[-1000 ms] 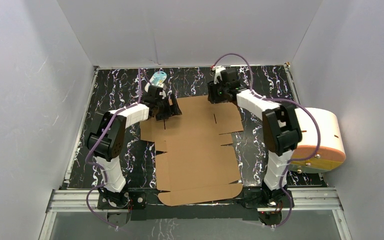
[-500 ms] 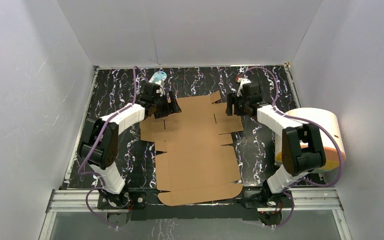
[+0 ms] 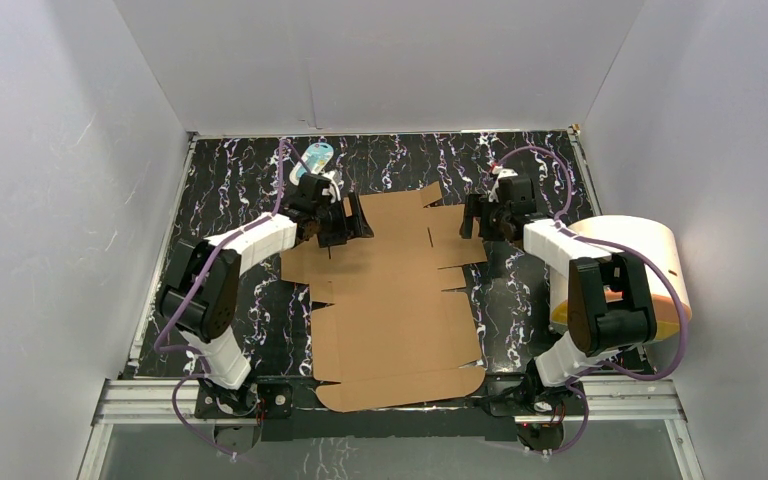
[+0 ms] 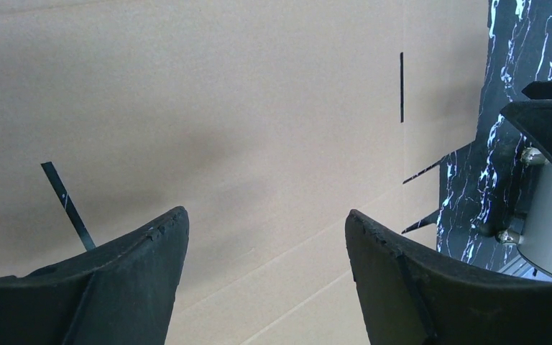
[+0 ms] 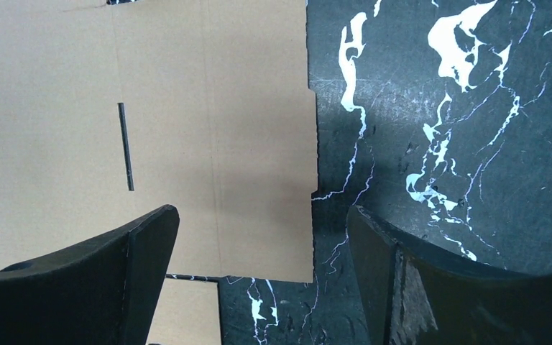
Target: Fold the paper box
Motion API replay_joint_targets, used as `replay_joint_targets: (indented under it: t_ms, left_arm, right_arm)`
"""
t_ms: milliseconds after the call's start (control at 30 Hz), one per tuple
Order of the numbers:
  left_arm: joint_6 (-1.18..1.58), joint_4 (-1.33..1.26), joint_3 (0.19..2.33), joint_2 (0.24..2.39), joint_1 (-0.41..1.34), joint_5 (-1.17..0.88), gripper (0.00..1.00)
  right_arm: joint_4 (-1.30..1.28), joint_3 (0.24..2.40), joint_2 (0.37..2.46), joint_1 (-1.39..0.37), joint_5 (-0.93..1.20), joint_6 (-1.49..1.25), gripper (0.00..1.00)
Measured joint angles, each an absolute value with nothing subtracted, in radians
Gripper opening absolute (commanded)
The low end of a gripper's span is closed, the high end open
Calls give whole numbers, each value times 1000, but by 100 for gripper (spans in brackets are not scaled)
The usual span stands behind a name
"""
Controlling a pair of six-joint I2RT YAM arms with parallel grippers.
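The paper box (image 3: 390,290) is a flat brown cardboard sheet with flaps and slits, lying on the black marbled table (image 3: 230,190). My left gripper (image 3: 346,222) stands open over the sheet's far left part. In the left wrist view its fingers (image 4: 151,251) straddle bare cardboard (image 4: 259,108) with nothing between them. My right gripper (image 3: 474,218) is open at the sheet's far right flap. The right wrist view has that flap's (image 5: 215,108) edge lying between the wide-spread fingers (image 5: 144,244), over the table (image 5: 431,144).
A cream cylinder with an orange base (image 3: 632,275) lies at the table's right edge, close to the right arm. A small white-and-blue oval item (image 3: 316,155) sits at the back, behind the left gripper. White walls enclose the table; a metal rail (image 3: 140,398) runs along the near edge.
My right gripper moved right from the sheet's far middle to its right flap and opened wide. My left gripper shifted slightly and stayed open.
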State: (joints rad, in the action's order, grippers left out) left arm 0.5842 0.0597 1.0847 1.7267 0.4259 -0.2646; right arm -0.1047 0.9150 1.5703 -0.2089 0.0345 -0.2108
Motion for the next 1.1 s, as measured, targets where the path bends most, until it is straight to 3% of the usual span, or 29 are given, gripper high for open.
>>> replay_joint_targets:
  t_ms: [867, 1100]
  left_arm:
    - [587, 45, 1053, 1795, 426, -270, 77]
    - [588, 44, 1053, 1796, 426, -270, 77]
  right_arm:
    - [-75, 868, 1630, -203, 127, -237, 92]
    - [-73, 867, 1633, -202, 150, -236, 80]
